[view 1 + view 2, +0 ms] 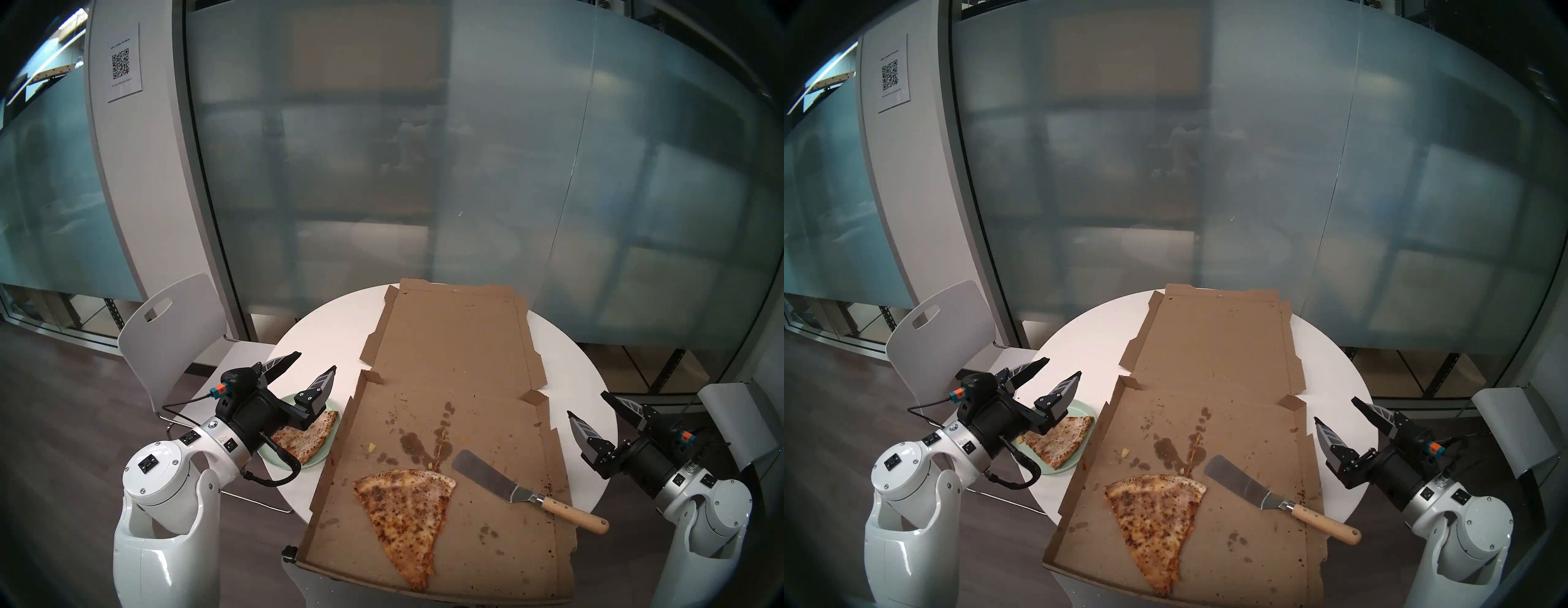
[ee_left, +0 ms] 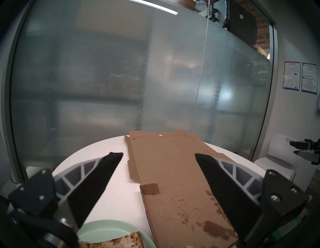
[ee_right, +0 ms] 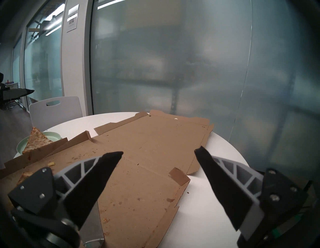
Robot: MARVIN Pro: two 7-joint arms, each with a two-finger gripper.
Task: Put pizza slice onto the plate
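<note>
The pale pizza slice (image 1: 305, 439) lies on the mint-green plate (image 1: 316, 460) at the table's left. It also shows in the head right view (image 1: 1059, 439), with the plate (image 1: 1083, 446). My left gripper (image 1: 315, 361) hovers open and empty well above the table. The left wrist view shows the plate (image 2: 107, 228) and the slice's crust end (image 2: 117, 241) below the open left gripper (image 2: 157, 154). My right gripper (image 1: 587, 404) is open and empty at the table's right edge.
An opened cardboard pizza box (image 1: 445, 361) covers the round white table (image 1: 322, 335). An orange-golden slice (image 1: 403, 513) lies in its near part. A metal spatula with a wooden handle (image 1: 500, 479) lies beside that slice. A white chair (image 1: 169, 322) stands at the left.
</note>
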